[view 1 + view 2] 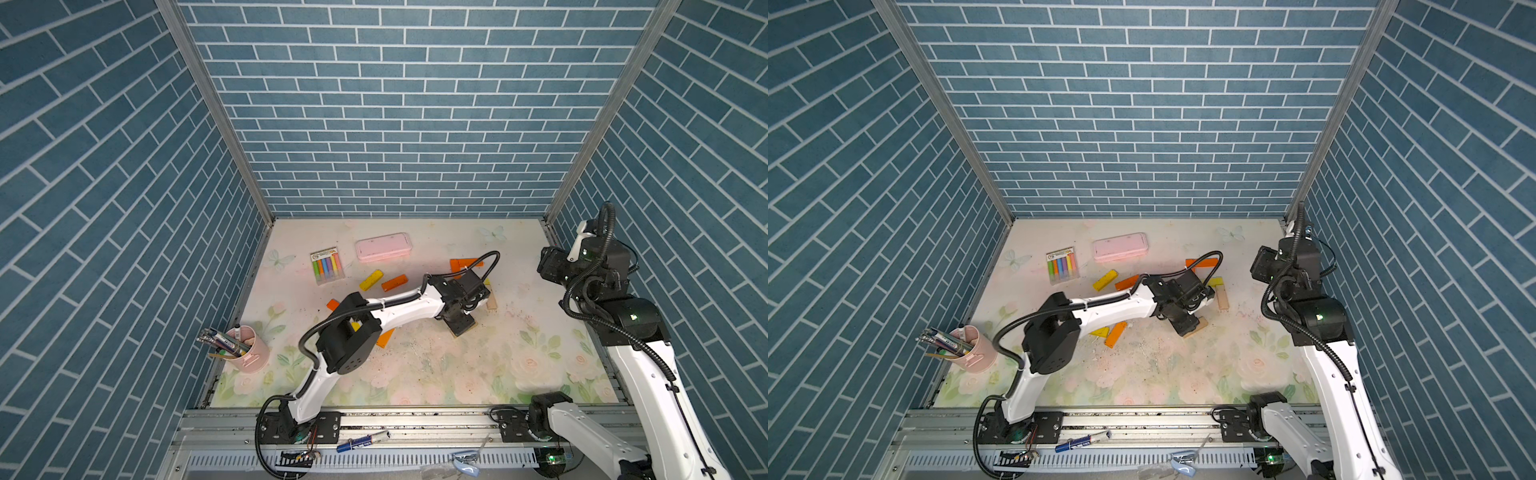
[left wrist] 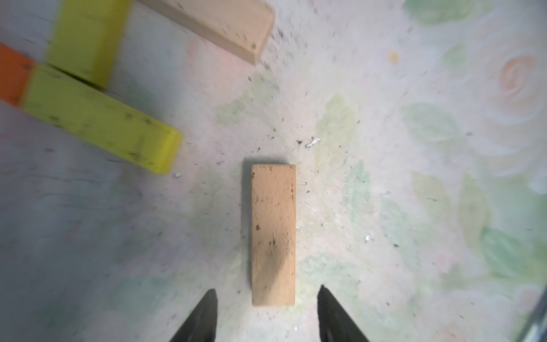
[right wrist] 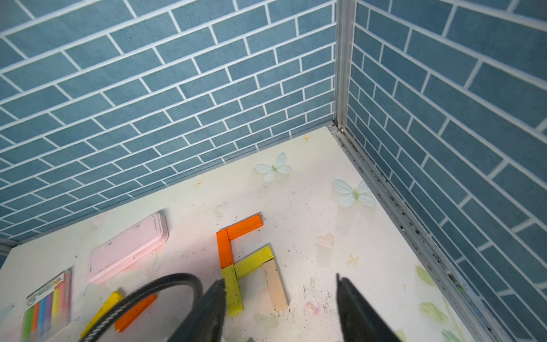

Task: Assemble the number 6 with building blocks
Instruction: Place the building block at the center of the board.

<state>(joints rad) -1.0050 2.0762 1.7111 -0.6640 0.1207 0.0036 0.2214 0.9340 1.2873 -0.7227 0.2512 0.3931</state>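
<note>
the left gripper (image 2: 267, 289) has its fingers parted, flanking one end of a tan block (image 2: 273, 234) without touching it; the right gripper (image 3: 279, 278) gapes wide, holding nothing.

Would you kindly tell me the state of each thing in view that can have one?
number 6: unfinished, five blocks laid, bottom stroke missing.
tan block: lying flat, apart from the number 6.
left gripper: open, either side of the tan block, not touching it.
right gripper: open, empty.
pink case: shut, lying flat.
chalk pack: lying flat.
pen cup: upright, holding pens.
</note>
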